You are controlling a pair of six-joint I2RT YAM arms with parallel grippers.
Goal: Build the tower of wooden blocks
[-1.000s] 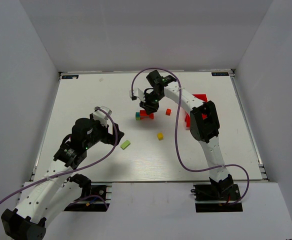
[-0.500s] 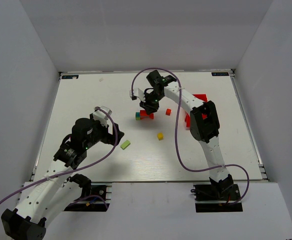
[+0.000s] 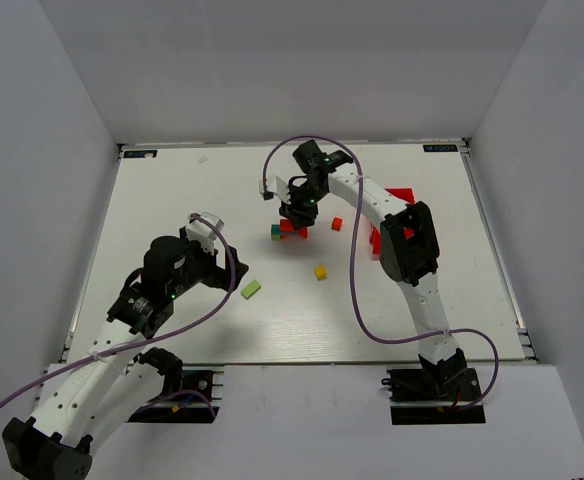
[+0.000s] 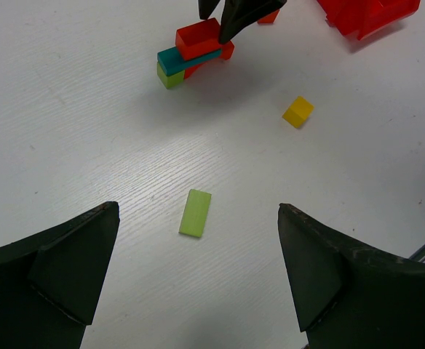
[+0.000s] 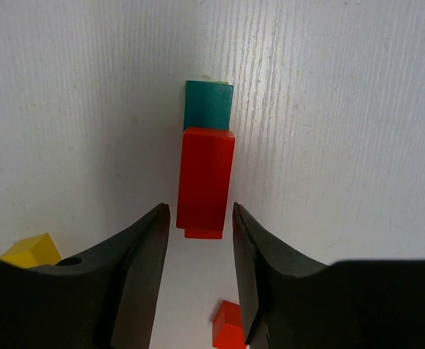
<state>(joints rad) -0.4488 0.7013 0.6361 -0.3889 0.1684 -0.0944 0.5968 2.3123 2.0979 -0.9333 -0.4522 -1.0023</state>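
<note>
From above, my right hand (image 3: 294, 217) covers the top of the wood block tower (image 3: 286, 231), but its teal and red blocks can still be told apart. Down my right wrist, the red bar (image 5: 205, 178) hides all but the far end of the teal bar (image 5: 207, 104) — whatever lies lower, I cannot see. The yellow cube (image 5: 30, 251) is partly hidden behind that hand, and the bottom edge clips a small red-orange block (image 5: 229, 327). From my left wrist, the red bin (image 4: 369, 11) runs off the top edge — so does my right hand.
</note>
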